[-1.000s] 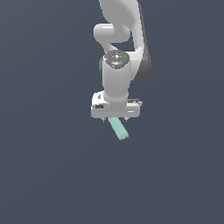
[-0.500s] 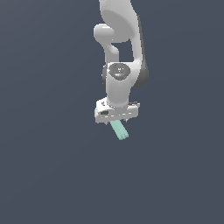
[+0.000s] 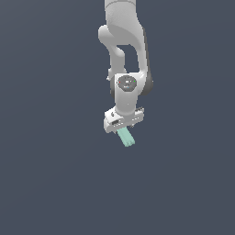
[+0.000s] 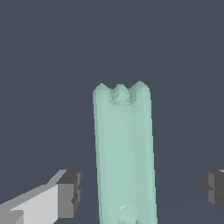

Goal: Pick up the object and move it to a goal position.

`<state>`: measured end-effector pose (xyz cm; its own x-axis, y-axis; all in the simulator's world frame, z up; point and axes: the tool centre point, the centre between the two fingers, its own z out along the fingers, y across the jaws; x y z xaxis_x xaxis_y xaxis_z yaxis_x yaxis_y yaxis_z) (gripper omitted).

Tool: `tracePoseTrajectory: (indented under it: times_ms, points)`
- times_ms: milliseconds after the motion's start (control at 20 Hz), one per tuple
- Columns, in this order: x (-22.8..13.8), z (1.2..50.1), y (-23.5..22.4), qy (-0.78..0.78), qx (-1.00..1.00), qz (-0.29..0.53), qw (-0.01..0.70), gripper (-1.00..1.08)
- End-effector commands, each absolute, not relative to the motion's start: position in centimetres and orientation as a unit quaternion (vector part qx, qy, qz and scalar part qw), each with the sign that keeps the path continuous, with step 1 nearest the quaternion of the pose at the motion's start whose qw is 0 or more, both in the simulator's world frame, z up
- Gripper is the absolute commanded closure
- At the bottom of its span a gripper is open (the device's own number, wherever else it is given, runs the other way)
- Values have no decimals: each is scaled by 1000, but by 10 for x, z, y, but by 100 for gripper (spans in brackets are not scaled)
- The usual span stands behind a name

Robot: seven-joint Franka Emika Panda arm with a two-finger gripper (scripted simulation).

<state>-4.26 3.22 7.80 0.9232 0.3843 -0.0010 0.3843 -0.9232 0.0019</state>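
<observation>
The object (image 3: 126,137) is a small pale mint-green bar with a lengthwise groove. In the exterior view it sticks out from under the white gripper (image 3: 123,125). In the wrist view the bar (image 4: 124,153) runs lengthwise between the two dark fingertips (image 4: 70,192). There is a clear gap on each side, and the other fingertip (image 4: 213,189) is farther from the bar. The gripper (image 4: 141,190) is open and straddles the bar's near part without touching it.
A plain dark grey-blue surface (image 3: 50,183) fills both views. The white arm (image 3: 124,41) rises above the gripper toward the top of the exterior view. No other objects or edges show.
The gripper has come down closer over the bar and the wrist has turned a little. The bar has stayed where it was.
</observation>
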Motion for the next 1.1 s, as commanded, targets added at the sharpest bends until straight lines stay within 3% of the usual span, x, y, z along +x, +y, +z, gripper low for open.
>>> tracePoseTrajectory:
  times_ms: [0,500,1050]
  points:
    - [-47,72,34,211,977,0,1,-92]
    - [-50,62,35,219,976,0,0,-92]
    - [-51,19,35,222,975,0,0,-92]
